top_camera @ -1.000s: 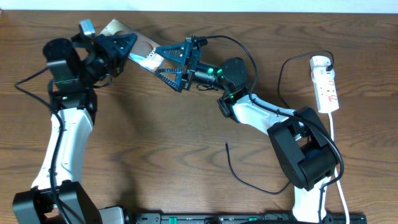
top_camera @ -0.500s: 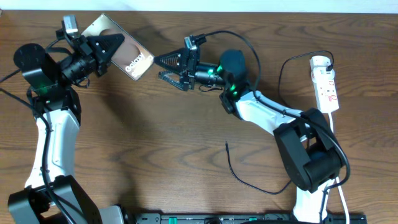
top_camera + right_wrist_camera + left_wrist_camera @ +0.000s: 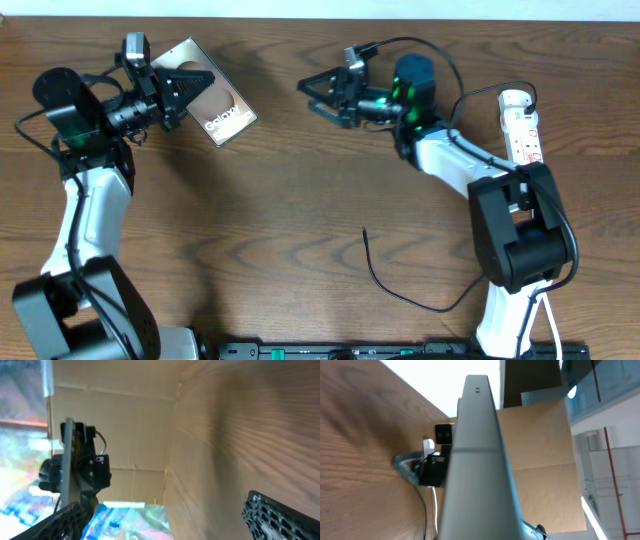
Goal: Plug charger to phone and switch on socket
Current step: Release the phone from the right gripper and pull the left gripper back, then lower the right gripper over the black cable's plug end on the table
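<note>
The left hand (image 3: 183,88) clamps the phone (image 3: 222,112), rigid and slick, by one end; the right hand (image 3: 320,92) gapes empty. The limp cable (image 3: 384,289) looks best pinched near its tip.

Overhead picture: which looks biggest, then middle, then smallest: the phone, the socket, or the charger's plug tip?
1. phone, though it is held up nearer the camera, so not sure.
2. socket.
3. plug tip, tiny.
</note>
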Motion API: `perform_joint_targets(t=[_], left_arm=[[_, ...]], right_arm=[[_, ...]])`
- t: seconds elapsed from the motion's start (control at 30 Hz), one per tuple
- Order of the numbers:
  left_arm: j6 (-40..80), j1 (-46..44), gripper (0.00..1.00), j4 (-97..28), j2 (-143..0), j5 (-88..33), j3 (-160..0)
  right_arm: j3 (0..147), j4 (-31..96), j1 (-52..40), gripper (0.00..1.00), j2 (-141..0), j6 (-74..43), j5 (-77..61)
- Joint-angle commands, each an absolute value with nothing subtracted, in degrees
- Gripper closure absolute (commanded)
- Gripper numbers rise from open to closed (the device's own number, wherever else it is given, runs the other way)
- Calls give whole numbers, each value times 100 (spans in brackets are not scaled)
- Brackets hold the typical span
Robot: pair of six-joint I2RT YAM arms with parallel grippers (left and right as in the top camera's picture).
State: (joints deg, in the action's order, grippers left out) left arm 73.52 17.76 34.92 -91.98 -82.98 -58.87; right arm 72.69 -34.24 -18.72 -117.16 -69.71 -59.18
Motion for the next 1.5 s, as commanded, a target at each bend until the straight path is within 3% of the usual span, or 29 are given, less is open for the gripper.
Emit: perform_joint_targets(t=[0.0,0.1,0.23,0.4,0.9,1.13,1.47], left_arm=[[7358,1811,93,3551,-9386,-8490,-5988],[7363,1811,93,3754,-9500,-8611,-5988],[7360,1811,93,3913,-9542,-8694,-5988],[7135,1804,93,3935,-9548,-8943,-5988],[6639,1072,93,3933,-10003,-9006,-5986],[6449,923,93,3935,-10669,-9004,-5986],[6145,930,93,3999,-10879,-9002,-5986]], right_arm=[[7599,-2482,-1610,1,-11673,-6012,-6206],[8077,-104,-1483,1,-11646,-4399,-5780],[9129,3181,-1535,1,-11633,-2434,-3931],[10215,5118,-1682,1,-11570,-1702,-2305],[10361,7446,-2438,1,-11345,-1684,-539],[9920,7476,-2869,1,-10702,-1734,-443],[7507,6508,-3382,1,-8888,-2445,-399]])
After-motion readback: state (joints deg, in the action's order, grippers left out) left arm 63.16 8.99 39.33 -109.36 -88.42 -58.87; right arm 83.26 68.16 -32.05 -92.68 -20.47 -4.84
